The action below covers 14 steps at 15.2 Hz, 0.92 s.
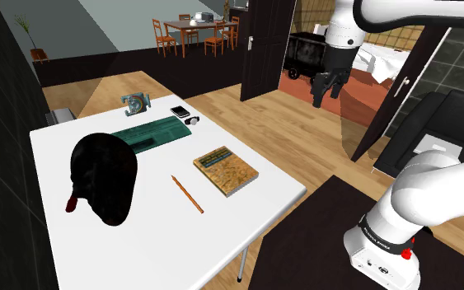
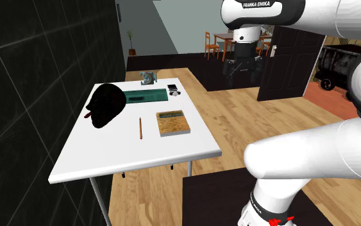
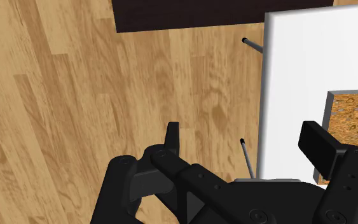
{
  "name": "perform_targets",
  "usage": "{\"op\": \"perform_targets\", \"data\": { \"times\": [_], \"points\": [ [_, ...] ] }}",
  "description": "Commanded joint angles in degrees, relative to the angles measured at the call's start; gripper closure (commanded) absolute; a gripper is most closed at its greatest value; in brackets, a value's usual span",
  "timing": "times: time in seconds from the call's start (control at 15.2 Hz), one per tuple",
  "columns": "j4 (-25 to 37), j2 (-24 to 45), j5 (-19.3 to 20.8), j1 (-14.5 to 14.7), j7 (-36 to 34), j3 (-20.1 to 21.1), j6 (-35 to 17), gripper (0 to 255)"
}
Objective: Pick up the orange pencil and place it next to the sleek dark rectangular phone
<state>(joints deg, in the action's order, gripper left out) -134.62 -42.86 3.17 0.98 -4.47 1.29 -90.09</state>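
The orange pencil lies flat near the middle of the white table, between a black rounded object and a book. The dark rectangular phone lies at the table's far end, beside a small white object. My gripper hangs high over the wooden floor, off the table's side and well away from the pencil. Its fingers stand apart, open, with nothing between them.
A brown-covered book lies near the table edge closest to the gripper. A big black rounded object, a green mat and a small teal gadget occupy the far side. A dark door stands beyond.
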Motion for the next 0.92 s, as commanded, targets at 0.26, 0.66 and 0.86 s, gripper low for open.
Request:
{"op": "perform_targets", "data": {
  "times": [0.26,0.66,0.86],
  "points": [
    [-0.6,2.9,-2.4,1.8,-5.3,5.0,-3.2,0],
    [0.6,9.5,-4.9,3.9,-13.1,12.5,-8.0,0],
    [2.2,13.7,-5.3,4.6,-17.2,16.2,-10.4,0]
  ]
}}
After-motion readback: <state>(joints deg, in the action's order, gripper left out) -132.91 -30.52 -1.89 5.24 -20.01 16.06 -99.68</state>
